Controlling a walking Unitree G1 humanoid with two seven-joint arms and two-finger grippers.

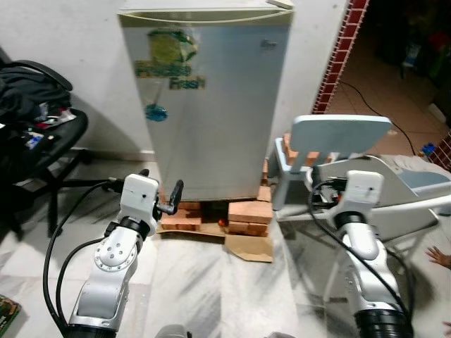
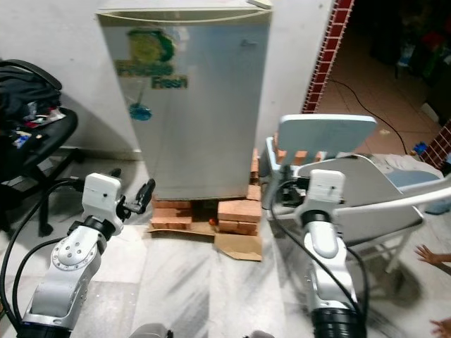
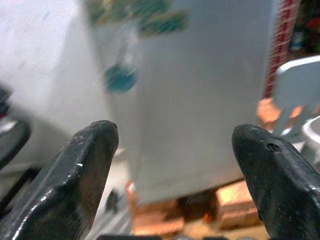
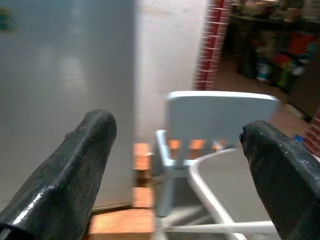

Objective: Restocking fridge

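Fridge point(image 1: 211, 105) dead ahead: small single-door unit, smooth silver-grey metal face, door shut, cream top trim. It stands against a white wall, propped on orange bricks point(image 1: 250, 215) with a flattened piece of brown cardboard point(image 1: 250, 246) under them. Two stickers on the door: a green-yellow one point(image 1: 169, 56) up high, a small round teal one point(image 1: 156, 113) below it.

My left claw point(image 3: 175, 145) is raised in front of the fridge's lower left corner, not touching. Two black glossy fingers point(image 3: 85, 170) spread wide, nothing between them. My right claw point(image 4: 177, 145) is up near the fridge's right side, pointing at a pale blue plastic chair point(image 1: 331, 141) with a slatted back. Its two fingers point(image 4: 75, 165) are also wide apart and empty.

Just right of the fridge: that one blue chair, plus a grey-panelled folding chair with a white tubular frame in front of it. Left side: one black office chair point(image 1: 42, 134) piled with dark clothes. Floor point(image 1: 211, 289) is pale marble tile, streaked grey. Red-and-white tiled pillar edge point(image 1: 342, 53) at the doorway on the right. A person's fingers point(image 1: 440, 255) at the right edge, low.
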